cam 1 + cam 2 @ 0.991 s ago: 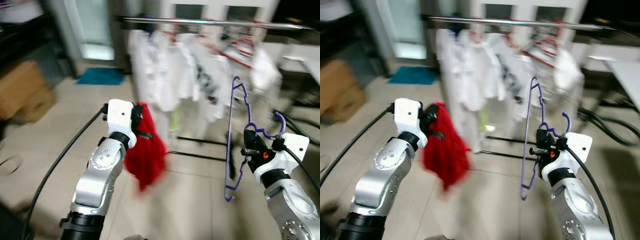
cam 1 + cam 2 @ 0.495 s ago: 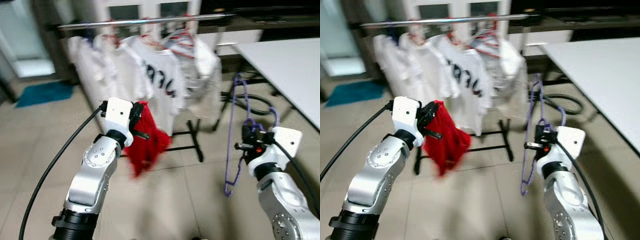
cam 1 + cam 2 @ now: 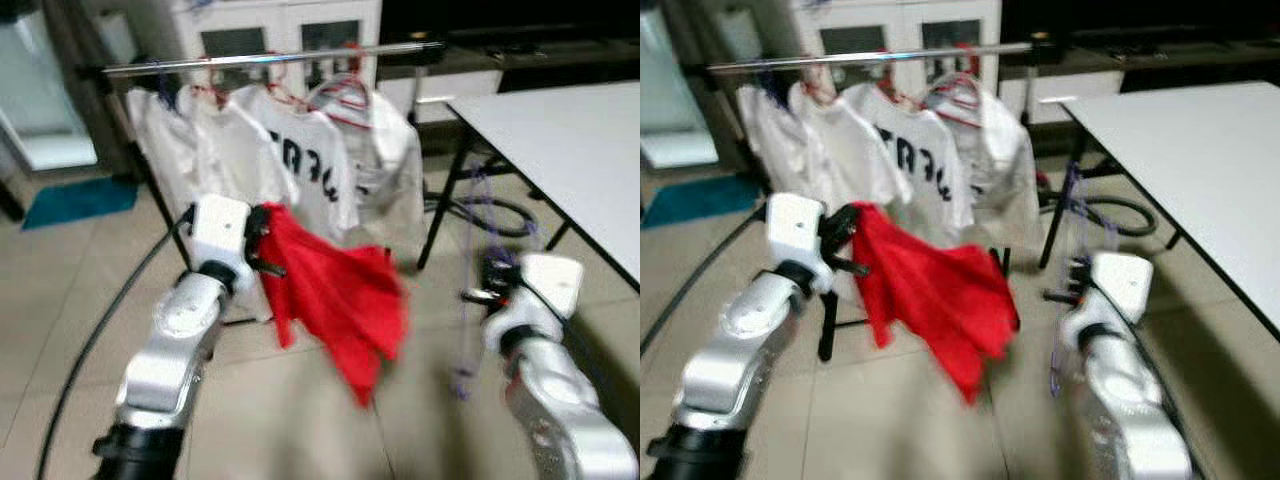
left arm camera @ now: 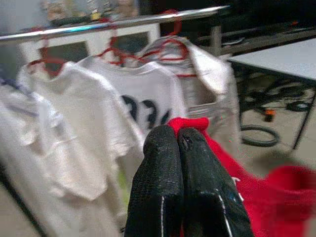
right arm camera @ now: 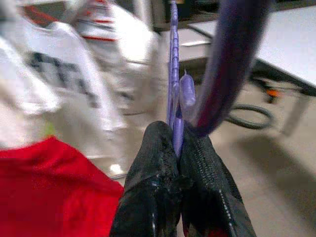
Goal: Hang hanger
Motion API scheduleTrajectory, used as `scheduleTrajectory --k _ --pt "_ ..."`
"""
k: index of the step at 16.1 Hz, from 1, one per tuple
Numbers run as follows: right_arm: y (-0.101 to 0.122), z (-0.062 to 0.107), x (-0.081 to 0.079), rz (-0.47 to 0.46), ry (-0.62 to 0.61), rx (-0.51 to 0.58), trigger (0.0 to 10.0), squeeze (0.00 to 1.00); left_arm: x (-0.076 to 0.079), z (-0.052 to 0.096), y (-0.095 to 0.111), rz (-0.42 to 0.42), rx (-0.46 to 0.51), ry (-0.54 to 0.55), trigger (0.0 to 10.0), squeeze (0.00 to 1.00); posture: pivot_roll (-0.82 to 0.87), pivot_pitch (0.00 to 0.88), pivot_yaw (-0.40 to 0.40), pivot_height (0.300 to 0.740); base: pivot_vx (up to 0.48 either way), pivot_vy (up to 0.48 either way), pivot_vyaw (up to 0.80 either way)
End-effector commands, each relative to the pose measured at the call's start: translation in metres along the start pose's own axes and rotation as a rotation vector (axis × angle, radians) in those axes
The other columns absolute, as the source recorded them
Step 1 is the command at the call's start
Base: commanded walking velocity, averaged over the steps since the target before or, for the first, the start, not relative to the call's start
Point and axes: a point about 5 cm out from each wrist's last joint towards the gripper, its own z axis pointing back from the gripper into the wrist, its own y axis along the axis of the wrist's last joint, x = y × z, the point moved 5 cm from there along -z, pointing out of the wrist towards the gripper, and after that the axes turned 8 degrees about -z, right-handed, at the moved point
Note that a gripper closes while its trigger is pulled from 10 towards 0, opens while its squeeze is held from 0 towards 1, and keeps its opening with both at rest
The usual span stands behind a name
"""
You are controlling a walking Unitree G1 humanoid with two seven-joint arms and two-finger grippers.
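Observation:
My left gripper point(image 3: 268, 243) is shut on a red garment point(image 3: 340, 295), which flares out toward the right below it. In the left wrist view the fingers point(image 4: 163, 163) are pressed together on the red cloth point(image 4: 190, 123). My right gripper point(image 5: 173, 136) is shut on a thin purple hanger point(image 5: 173, 59), held upright; it looks blurred in the left eye view as the hanger point(image 3: 478, 200). Ahead stands a metal clothes rail point(image 3: 270, 58) with several white shirts point(image 3: 310, 170) on red hangers.
A white table point(image 3: 560, 130) stands at the right, with black cables point(image 3: 505, 215) coiled on the tiled floor under it. A white cabinet point(image 3: 290, 30) is behind the rail. A blue mat point(image 3: 80, 197) lies at the far left.
The camera has swung, so the rail and table now sit differently in view. The red garment has flared out to the right. Both grippers still grip their things.

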Motion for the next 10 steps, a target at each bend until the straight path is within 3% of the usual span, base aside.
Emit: scheduleTrajectory --k 1,3,6,10 --pt "0.006 -0.001 0.001 0.006 0.004 0.016 10.0 0.0 0.001 -0.002 0.006 0.005 0.013 -0.009 10.0 0.0 0.06 0.0 0.041 0.74 0.386 0.0 0.0" --pt "0.008 -0.002 -0.004 0.011 0.023 0.026 10.0 0.0 -0.002 -0.003 0.008 0.002 0.018 -0.009 10.0 0.0 0.06 0.0 0.039 0.74 0.39 0.0 0.0" --pt "0.013 -0.005 -0.01 0.005 0.043 0.049 10.0 0.0 -0.005 -0.006 0.011 -0.004 0.027 -0.01 10.0 0.0 0.06 0.0 0.041 0.74 0.4 0.0 -0.8" --pt "0.025 -0.007 -0.01 -0.005 0.041 0.089 10.0 0.0 -0.008 -0.014 0.021 -0.009 0.059 -0.031 10.0 0.0 0.05 0.0 0.05 0.74 0.415 0.0 0.0"
